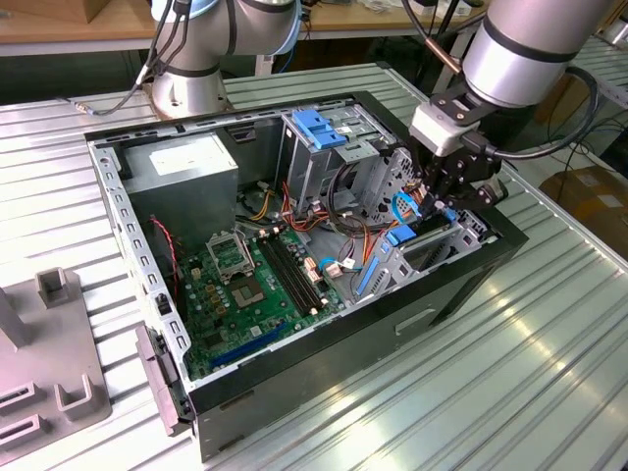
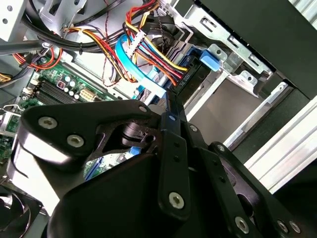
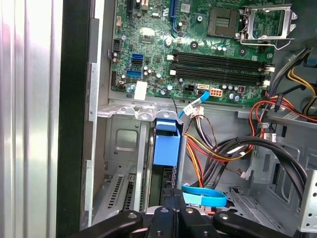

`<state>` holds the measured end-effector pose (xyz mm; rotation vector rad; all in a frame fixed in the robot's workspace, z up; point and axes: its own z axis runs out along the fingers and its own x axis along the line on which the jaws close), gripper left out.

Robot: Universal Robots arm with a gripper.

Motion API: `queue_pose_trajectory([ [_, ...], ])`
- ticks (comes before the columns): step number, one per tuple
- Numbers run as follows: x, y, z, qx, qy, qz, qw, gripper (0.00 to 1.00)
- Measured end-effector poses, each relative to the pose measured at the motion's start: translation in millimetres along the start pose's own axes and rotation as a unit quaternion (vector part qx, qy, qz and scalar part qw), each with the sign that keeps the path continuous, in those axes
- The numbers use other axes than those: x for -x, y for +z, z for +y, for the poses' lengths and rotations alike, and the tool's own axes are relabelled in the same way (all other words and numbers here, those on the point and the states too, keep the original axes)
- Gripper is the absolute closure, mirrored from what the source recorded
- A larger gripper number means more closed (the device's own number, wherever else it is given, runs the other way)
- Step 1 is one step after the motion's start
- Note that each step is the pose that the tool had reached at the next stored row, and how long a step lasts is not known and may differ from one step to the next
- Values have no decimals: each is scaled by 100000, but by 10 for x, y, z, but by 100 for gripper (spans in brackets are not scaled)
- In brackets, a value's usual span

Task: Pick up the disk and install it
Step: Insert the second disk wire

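The open computer case [image 1: 294, 324] sits on the slatted table [image 1: 510, 392]. At its right-hand end in the exterior view, the gripper [image 1: 439, 201] is closed, empty, near the disk [image 3: 166, 146], edge-on in the drive bay [image 3: 121, 144]. Loose cables [image 3: 218, 148] alongside could snag it; slight tilt could jam it.

Disk [image 3: 165, 148] mostly hidden in its bay — blue carrier end visible; gripper [image 3: 172, 210] cut off by frame edge.

Green motherboard [image 3: 198, 54]; bright blue disk carrier [image 3: 166, 144]; black case [image 1: 392, 324]; red-yellow-orange wires [image 2: 148, 44]; ribbed silver table [image 1: 510, 392]
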<state>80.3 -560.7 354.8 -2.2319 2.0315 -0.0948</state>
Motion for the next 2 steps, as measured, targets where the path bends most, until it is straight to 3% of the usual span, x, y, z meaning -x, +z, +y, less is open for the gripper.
queue_pose_trajectory([
  [2,0,-1,-2,0,2,-3,100000,90],
])
